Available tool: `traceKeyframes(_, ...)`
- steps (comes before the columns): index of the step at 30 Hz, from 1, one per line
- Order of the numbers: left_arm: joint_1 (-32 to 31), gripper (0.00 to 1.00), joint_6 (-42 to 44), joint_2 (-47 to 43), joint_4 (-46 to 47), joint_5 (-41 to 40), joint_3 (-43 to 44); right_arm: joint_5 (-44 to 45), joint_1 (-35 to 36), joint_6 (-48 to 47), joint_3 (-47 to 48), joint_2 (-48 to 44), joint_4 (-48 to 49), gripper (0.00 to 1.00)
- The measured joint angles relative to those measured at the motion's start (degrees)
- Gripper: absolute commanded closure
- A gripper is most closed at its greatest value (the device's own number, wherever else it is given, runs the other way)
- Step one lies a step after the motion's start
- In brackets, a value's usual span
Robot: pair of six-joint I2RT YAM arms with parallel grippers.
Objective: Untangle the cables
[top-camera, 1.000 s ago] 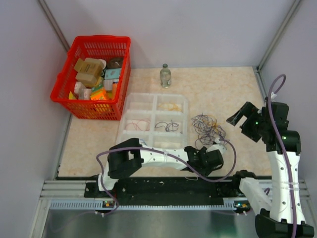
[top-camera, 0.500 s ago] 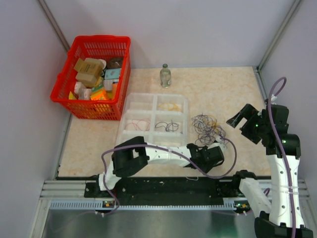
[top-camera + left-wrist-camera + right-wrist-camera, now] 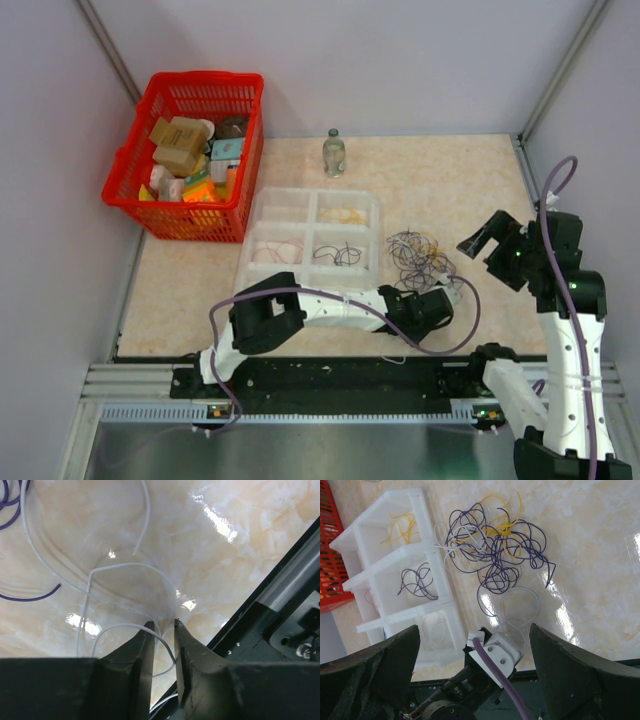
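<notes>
The cables point(image 3: 420, 258) lie in a loose bunch on the marble table, mostly purple with yellow and white strands point(image 3: 490, 545). A thin white wire point(image 3: 130, 566) trails out of the bunch toward the near edge. My left gripper point(image 3: 440, 300) is low over that wire. Its jaws point(image 3: 162, 625) stand a narrow gap apart, so it is nearly closed, and a loop of the white wire runs between them. My right gripper point(image 3: 480, 235) hangs above the table right of the bunch. It is wide open point(image 3: 474, 630) and holds nothing.
A white divided tray point(image 3: 262, 215) left of the bunch holds sorted yellow, purple and pale wires point(image 3: 427, 555). A red basket point(image 3: 130, 160) of boxes stands at the back left. A small bottle point(image 3: 334, 153) is at the back. The black rail point(image 3: 280, 595) borders the table's near edge.
The left gripper's jaws have narrowed around the white wire, and that arm has reached slightly further right. The right arm shifted a little, then stayed still.
</notes>
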Motion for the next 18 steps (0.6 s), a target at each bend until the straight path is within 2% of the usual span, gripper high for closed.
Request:
traceKeyframes(2, 0.02, 1.0, 0.15, 0.09, 0.42, 0.92, 0.04, 0.0, 0.0, 0.0, -0.04, 0.02, -0.04, 0.1)
traceKeyframes(12, 0.0, 1.0, 1.05, -0.52, 0.55, 2.01, -0.68, 1.01, 0.0, -0.15, -0.85, 0.26, 0.17, 0.1)
traceKeyframes(15, 0.0, 1.0, 1.29, -3.78, 0.24, 2.97, -3.78, 2.1, 0.0, -0.44, -1.14, 1.05, 0.35, 0.1)
traceKeyframes(18, -0.07, 1.0, 1.86, -11.3, -0.44, 3.56, -8.0, 2.8, 0.0, -0.72, -1.14, 2.45, 0.55, 0.1)
